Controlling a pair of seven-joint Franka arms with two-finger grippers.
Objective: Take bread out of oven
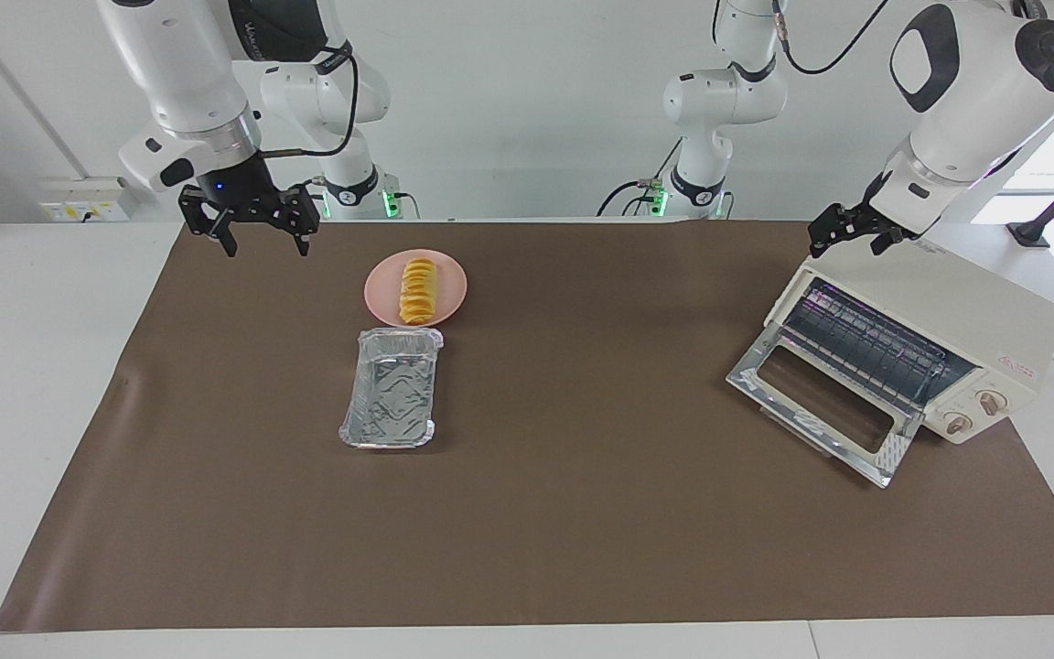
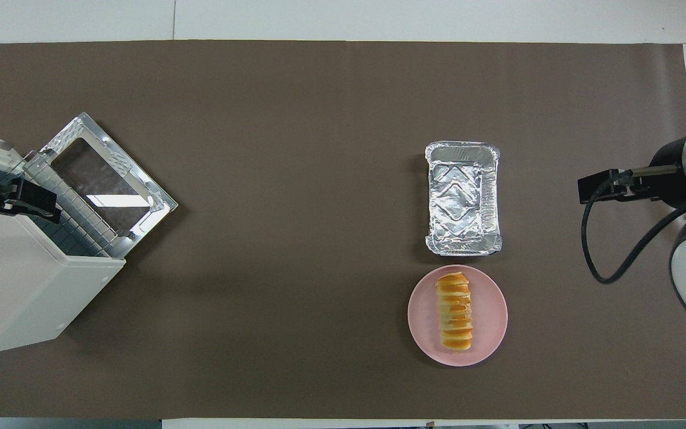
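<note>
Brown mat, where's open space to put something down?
The mat is bare between the foil tray and the oven, and along its edge farthest from the robots. It is crowded where the tray meets the pink plate holding the bread, and at the oven's lowered door.

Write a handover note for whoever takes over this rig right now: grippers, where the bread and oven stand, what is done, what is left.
Right gripper: open, empty, raised over the mat's edge at the right arm's end.
Left gripper: open, empty, over the oven's top; that arm waits.
Bread: lying on the pink plate, out of the oven.
Foil tray: empty, beside the plate, farther from the robots.
Oven: at the left arm's end, door folded down, rack bare.
Done: bread is out and plated.
Left: nothing of the task; the door stands open.
</note>
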